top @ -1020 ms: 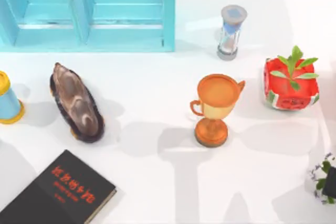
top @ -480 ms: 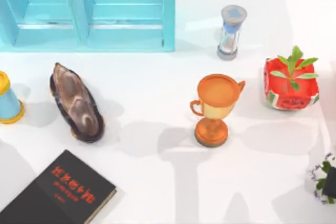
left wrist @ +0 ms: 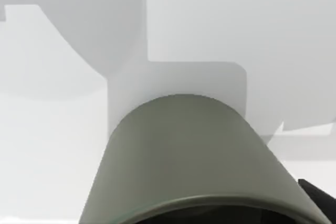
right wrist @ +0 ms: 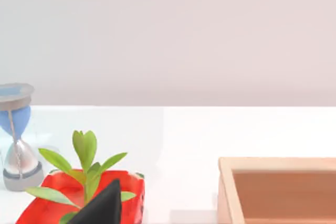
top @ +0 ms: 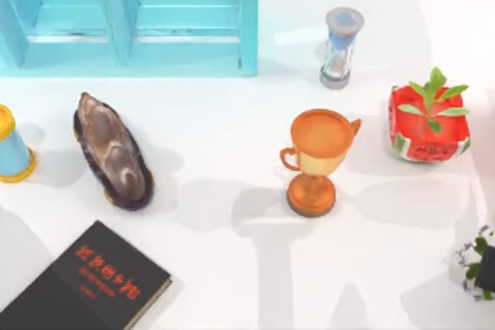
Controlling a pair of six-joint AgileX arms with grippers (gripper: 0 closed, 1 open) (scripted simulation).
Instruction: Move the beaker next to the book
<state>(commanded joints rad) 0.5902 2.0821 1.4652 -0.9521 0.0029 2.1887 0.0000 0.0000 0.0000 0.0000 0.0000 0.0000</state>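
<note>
Right gripper (right wrist: 102, 208) matte black, tapered beaker (top: 11, 148), flat book (top: 89, 284)

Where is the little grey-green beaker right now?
The beaker is at the left gripper, out of the top view.

Grey-green beaker (top: 11, 147) at the left gripper, well apart from the flat black red-lettered book (top: 85, 284), front left corner.
</note>
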